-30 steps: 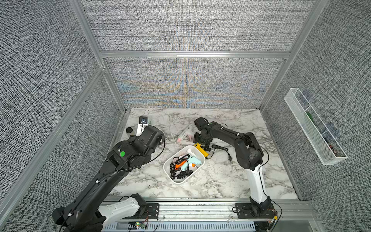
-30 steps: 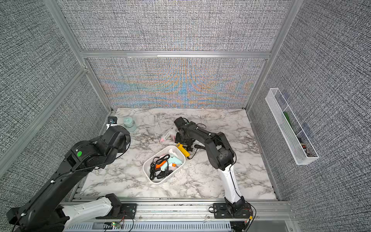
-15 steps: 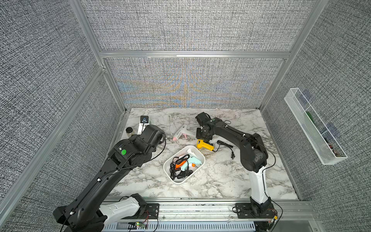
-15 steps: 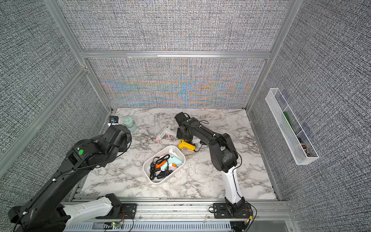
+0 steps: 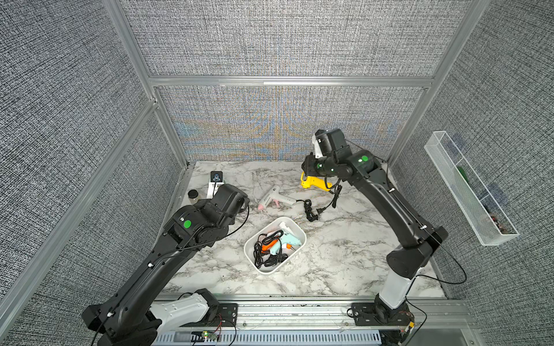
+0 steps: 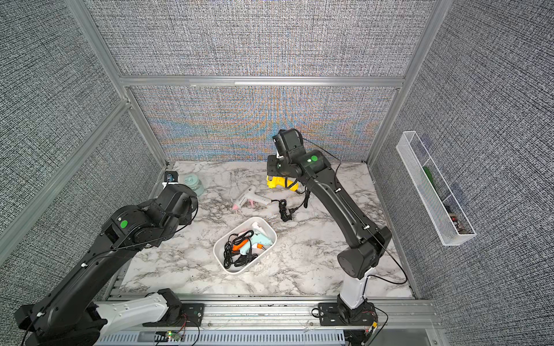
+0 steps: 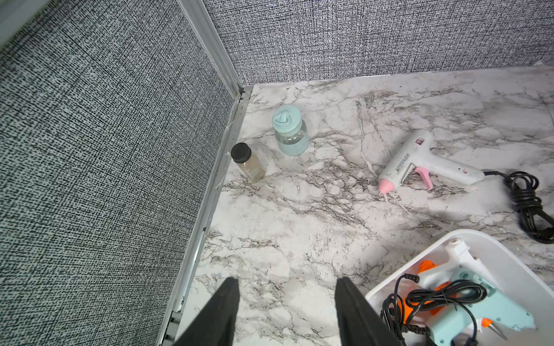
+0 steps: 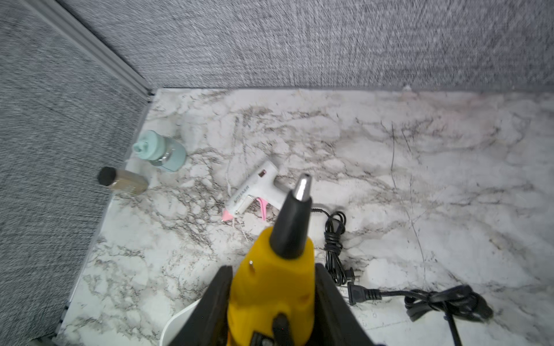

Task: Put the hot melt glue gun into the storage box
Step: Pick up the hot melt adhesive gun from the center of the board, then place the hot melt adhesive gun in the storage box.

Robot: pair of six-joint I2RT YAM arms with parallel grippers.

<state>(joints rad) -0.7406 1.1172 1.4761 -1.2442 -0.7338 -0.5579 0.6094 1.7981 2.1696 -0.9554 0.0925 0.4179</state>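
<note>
The right gripper is clamped on the body of a yellow glue gun, held off the worktop, far and right of the storage box. The left gripper hovers left of the box with its jaws apart and empty. A white glue gun lies just beyond the box.

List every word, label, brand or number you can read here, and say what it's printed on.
"GREENER", first letters unsure: along the barrel of the white glue gun, left wrist view.
Label on the black-capped bottle: too small to read.
No text shows on the yellow glue gun.
</note>
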